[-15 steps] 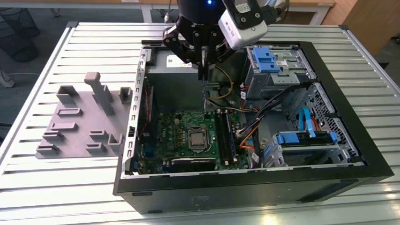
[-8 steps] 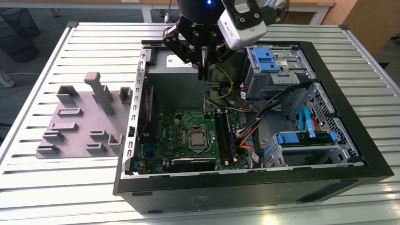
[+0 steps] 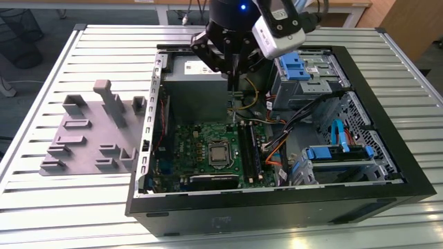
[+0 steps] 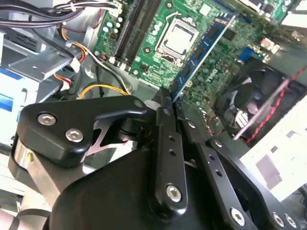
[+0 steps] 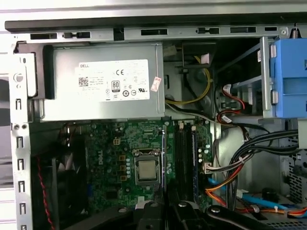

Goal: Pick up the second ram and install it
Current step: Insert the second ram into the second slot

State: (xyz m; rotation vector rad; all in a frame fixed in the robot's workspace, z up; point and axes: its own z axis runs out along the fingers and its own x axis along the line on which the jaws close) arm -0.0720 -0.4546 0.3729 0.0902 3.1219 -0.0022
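The end effector (image 3: 234,67) is clamped on the second ram (image 4: 201,52), holding it edge-down over the motherboard (image 3: 207,150) inside the open case (image 3: 387,171). I'd line it squarely over the empty slot, level, before pressing.

Blue-green ram (image 4: 201,50), green mobo (image 3: 207,150)

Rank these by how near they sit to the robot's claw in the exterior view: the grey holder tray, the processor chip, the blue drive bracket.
From the gripper:
1. Blue drive bracket, just to the exterior view's right.
2. Processor chip, lower, on the motherboard.
3. Grey holder tray, outside the case, far to the exterior view's left.
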